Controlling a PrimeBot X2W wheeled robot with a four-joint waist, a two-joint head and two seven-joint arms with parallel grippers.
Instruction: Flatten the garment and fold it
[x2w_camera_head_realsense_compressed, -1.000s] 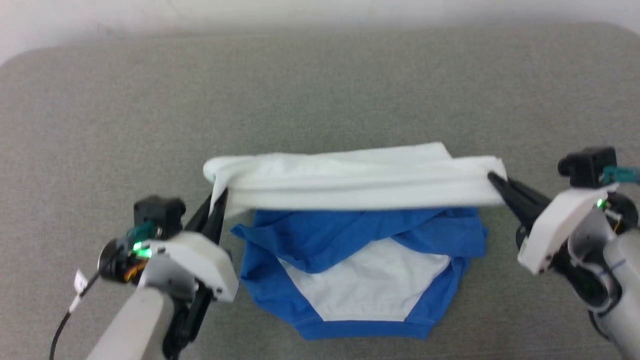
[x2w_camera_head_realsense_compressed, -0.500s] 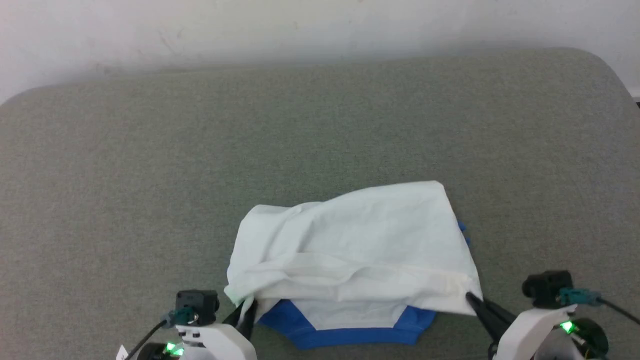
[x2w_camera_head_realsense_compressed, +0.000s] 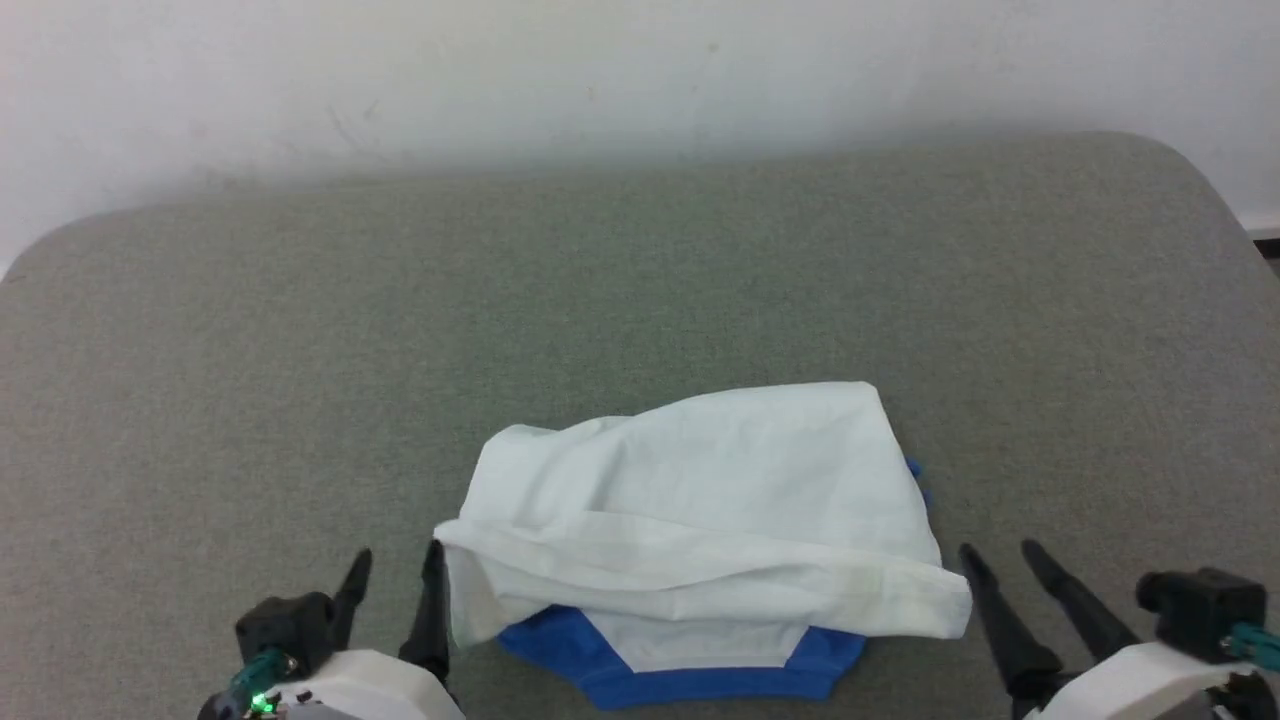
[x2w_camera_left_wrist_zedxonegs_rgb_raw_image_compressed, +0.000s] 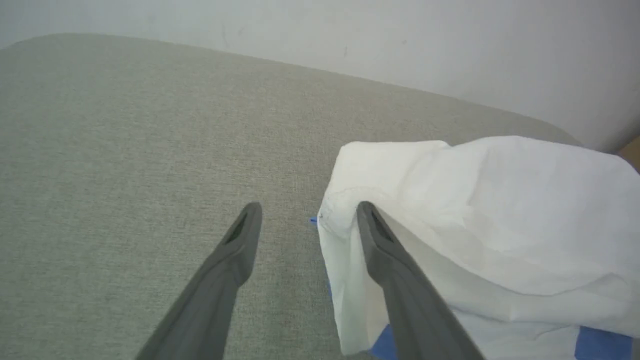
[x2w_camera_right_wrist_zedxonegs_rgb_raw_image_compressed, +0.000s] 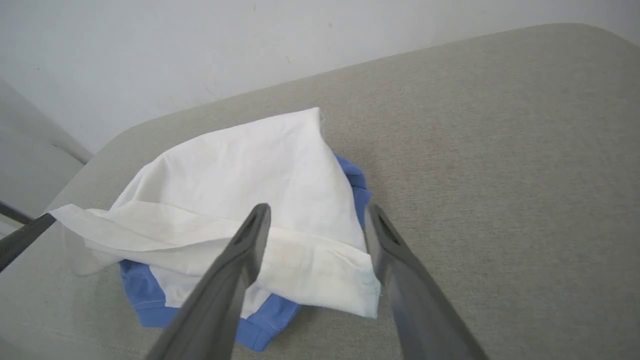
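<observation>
The garment (x2w_camera_head_realsense_compressed: 700, 500) lies folded near the front of the table, its white body laid over itself and a blue band showing along the near edge (x2w_camera_head_realsense_compressed: 690, 685). My left gripper (x2w_camera_head_realsense_compressed: 396, 552) stands open just left of the white hem's near-left corner, its inner finger (x2w_camera_left_wrist_zedxonegs_rgb_raw_image_compressed: 380, 250) against that corner of the garment (x2w_camera_left_wrist_zedxonegs_rgb_raw_image_compressed: 500, 210). My right gripper (x2w_camera_head_realsense_compressed: 998, 548) is open beside the near-right corner. In the right wrist view my right gripper (x2w_camera_right_wrist_zedxonegs_rgb_raw_image_compressed: 318, 210) hovers open over the hem corner of the garment (x2w_camera_right_wrist_zedxonegs_rgb_raw_image_compressed: 240, 180). Neither gripper holds cloth.
The grey-green padded table (x2w_camera_head_realsense_compressed: 300, 330) stretches wide to the left, right and back of the garment. A white wall (x2w_camera_head_realsense_compressed: 640, 70) rises behind its rounded far edge. The left arm's finger (x2w_camera_right_wrist_zedxonegs_rgb_raw_image_compressed: 20, 240) shows at the left edge of the right wrist view.
Both grippers drew the white hem toward me over the blue sleeves, laid it down, then opened and let go. The head camera has tilted, showing more of the wall.
</observation>
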